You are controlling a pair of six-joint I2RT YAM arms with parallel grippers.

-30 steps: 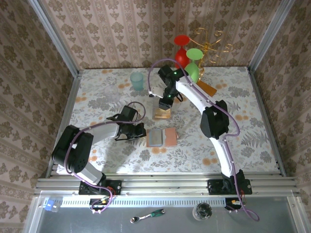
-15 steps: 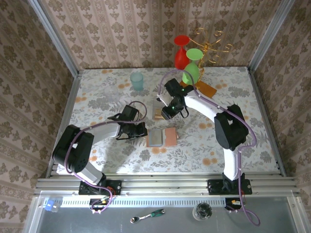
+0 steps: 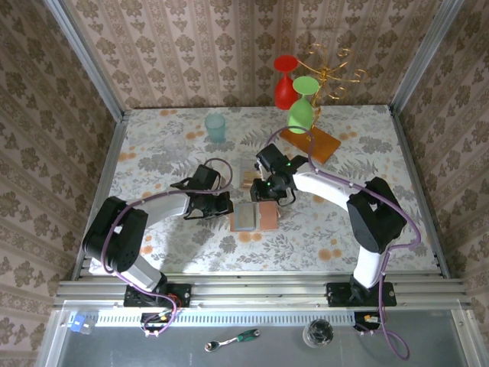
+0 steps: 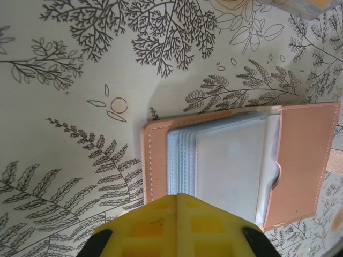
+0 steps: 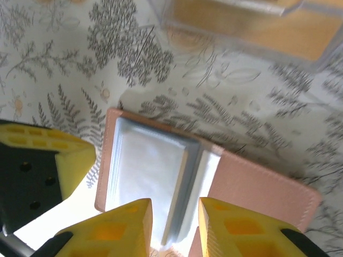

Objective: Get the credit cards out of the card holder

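The card holder [image 3: 255,216] lies open on the floral table, with pink-tan leather flaps and clear sleeves [image 4: 230,160] [image 5: 161,166]. My left gripper [image 3: 224,206] is shut, and its yellow tip [image 4: 177,199] rests at the holder's left edge. My right gripper [image 3: 269,194] hovers over the holder's far side. It is open a little [image 5: 174,214], with the sleeves showing in the gap and nothing gripped. A clear plastic box with something orange-tan in it stands just behind the holder [image 5: 252,21].
A teal cup [image 3: 216,128] stands at the back left. A red goblet [image 3: 285,80], a green goblet [image 3: 302,108] and a gold wire rack [image 3: 328,65] on an orange-brown wooden base [image 3: 313,143] stand at the back right. Walls close in on three sides.
My right gripper has come from over the clear box toward me and now hangs above the open holder. The left gripper has stayed shut at the holder's edge.
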